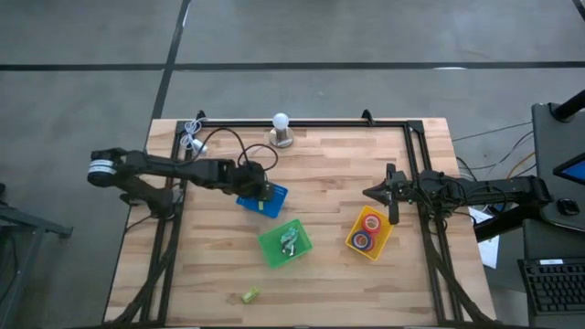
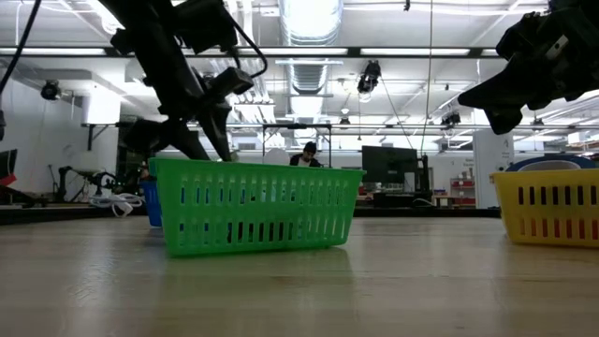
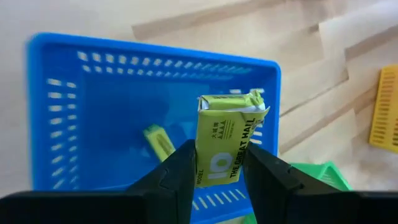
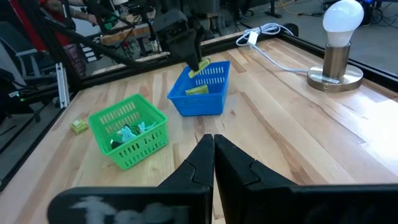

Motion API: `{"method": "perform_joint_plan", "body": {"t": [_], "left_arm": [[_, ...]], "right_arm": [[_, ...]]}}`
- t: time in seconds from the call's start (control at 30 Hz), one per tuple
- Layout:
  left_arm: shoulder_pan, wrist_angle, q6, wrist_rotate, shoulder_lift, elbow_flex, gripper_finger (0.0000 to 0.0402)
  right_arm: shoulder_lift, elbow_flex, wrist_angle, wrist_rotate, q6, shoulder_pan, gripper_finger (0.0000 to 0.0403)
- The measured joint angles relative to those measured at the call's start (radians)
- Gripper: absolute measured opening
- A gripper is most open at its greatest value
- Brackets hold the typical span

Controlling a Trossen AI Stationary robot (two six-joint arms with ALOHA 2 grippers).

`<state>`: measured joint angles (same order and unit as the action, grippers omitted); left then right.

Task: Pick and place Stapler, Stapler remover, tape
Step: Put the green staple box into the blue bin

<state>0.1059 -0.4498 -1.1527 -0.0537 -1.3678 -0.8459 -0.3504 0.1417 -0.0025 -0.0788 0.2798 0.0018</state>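
My left gripper (image 3: 219,152) hangs over the blue bin (image 3: 93,112), shut on a small yellow-green printed box (image 3: 229,134). A second yellow-green box (image 3: 159,142) lies on that bin's floor. In the high view the left gripper (image 1: 262,190) is above the blue bin (image 1: 274,203). My right gripper (image 4: 213,140) is shut and empty, hovering just beyond the far edge of the yellow bin (image 1: 369,232), which holds red tape (image 1: 372,222) and blue tape (image 1: 363,241). The green bin (image 1: 284,243) holds pale teal pieces (image 4: 127,134). My left gripper pinches the yellow-green box between its two fingers (image 3: 180,168), one on each long side face, at its lower half (image 3: 214,168). The fingers come from above, pointing down. The box is lifted clear and stands upright over the blue bin's inside.
Another yellow-green box (image 1: 249,294) lies loose on the table near its near edge. A lamp with a white bulb (image 1: 281,128) stands at the far edge, a white cable (image 1: 192,132) at the far left corner. Black frame rails (image 1: 420,164) border the table.
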Motion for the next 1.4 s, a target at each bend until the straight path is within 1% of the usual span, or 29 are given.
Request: {"method": "perform_joint_plan", "body": {"t": [0.07, 0.23, 0.3, 0.4, 0.57, 0.67, 0.77, 0.87, 0.93, 1.03, 1.17, 1.27, 1.4], "left_arm": [[0.0, 0.025, -0.006, 0.018, -0.018, 0.0, 0.0124], [0.0, 0.059, -0.012, 0.019, -0.04, 0.0, 0.0125], [0.001, 0.059, -0.012, 0.019, -0.04, 0.0, 0.0132], [0.002, 0.061, -0.014, 0.019, -0.034, 0.0, 0.0158], [0.002, 0.065, -0.012, 0.019, -0.012, 0.0, 0.0221], [0.002, 0.1, -0.011, 0.023, 0.015, 0.0, 0.0249], [-0.002, 0.12, -0.004, 0.072, 0.053, -0.003, 0.0262], [-0.021, 0.124, 0.025, 0.138, 0.091, -0.017, 0.0262], [-0.052, 0.12, 0.062, 0.171, 0.114, -0.023, 0.026], [-0.118, 0.089, 0.083, 0.19, 0.142, -0.028, 0.0259], [-0.225, 0.082, 0.081, 0.19, 0.161, -0.036, 0.0259], [-0.327, 0.083, 0.129, 0.185, 0.161, -0.055, 0.0259], [-0.456, 0.081, 0.1, 0.1, 0.152, -0.066, 0.0259]], "right_arm": [[0.0, 0.0, 0.0, 0.0, 0.0, 0.0, 0.0009], [0.0, 0.0, 0.0, 0.0, 0.0, 0.0, 0.0009], [0.0, 0.0, 0.0, 0.0, 0.0, 0.0, 0.0009], [0.0, 0.0, 0.0, 0.0, 0.0, 0.0, 0.0009], [0.0, 0.0, 0.0, 0.0, 0.0, 0.0, 0.0009], [0.0, 0.0, 0.0, 0.0, 0.0, 0.0, 0.0009], [0.0, 0.0, 0.0, 0.0, 0.0, 0.0, 0.0009], [0.0, 0.0, 0.0, 0.0, 0.0, 0.0, 0.0009], [0.0, 0.0, 0.0, 0.0, 0.0, 0.0, 0.0009], [0.0, 0.0, 0.0, 0.0, 0.0, 0.0, 0.0009], [0.0, 0.0, 0.0, 0.0, 0.0, 0.0, 0.0009], [0.0, 0.0, 0.0, 0.0, 0.0, 0.0, 0.0009], [0.0, 0.0, 0.0, 0.0, 0.0, 0.0, 0.0009]]}}
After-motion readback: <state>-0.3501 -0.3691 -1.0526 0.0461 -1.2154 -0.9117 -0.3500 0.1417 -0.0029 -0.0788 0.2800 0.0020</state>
